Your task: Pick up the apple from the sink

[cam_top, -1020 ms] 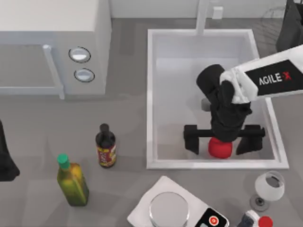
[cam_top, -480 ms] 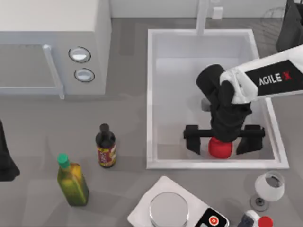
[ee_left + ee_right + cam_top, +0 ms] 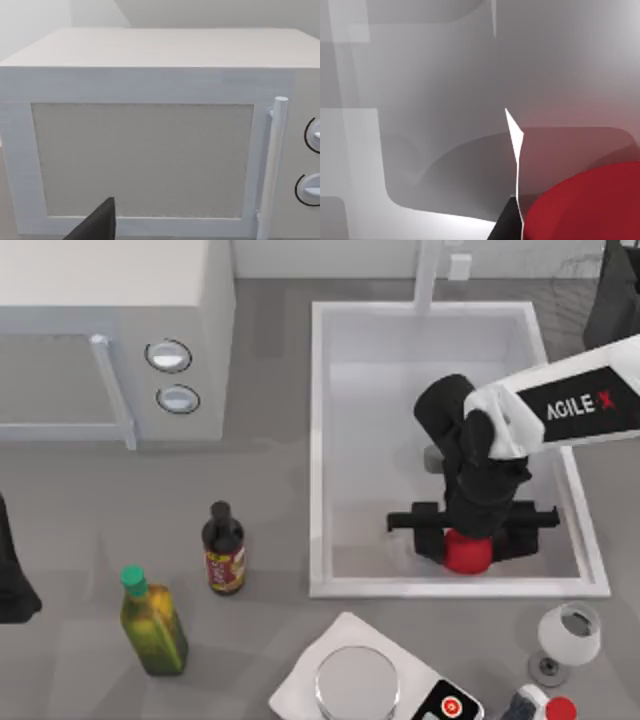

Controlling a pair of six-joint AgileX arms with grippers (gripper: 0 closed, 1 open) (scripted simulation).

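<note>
Red apple [image 3: 467, 554] at front of white sink [image 3: 318, 450], right side

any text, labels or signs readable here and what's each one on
"AGILE X" reads in white letters on the black panel of the right arm over the sink, the X in red.
The dark bottle has a red and yellow label, too blurred to read.
The scale has a red round button sign on its dark panel; no words legible.
The microwave dials carry no readable marks.

Apple [image 3: 466, 555] half hidden under the right gripper [image 3: 468, 540], left arm [image 3: 12, 580] cut off at the surface's left edge, red-capped bottle [image 3: 545, 708] clipped by the bottom edge.
</note>
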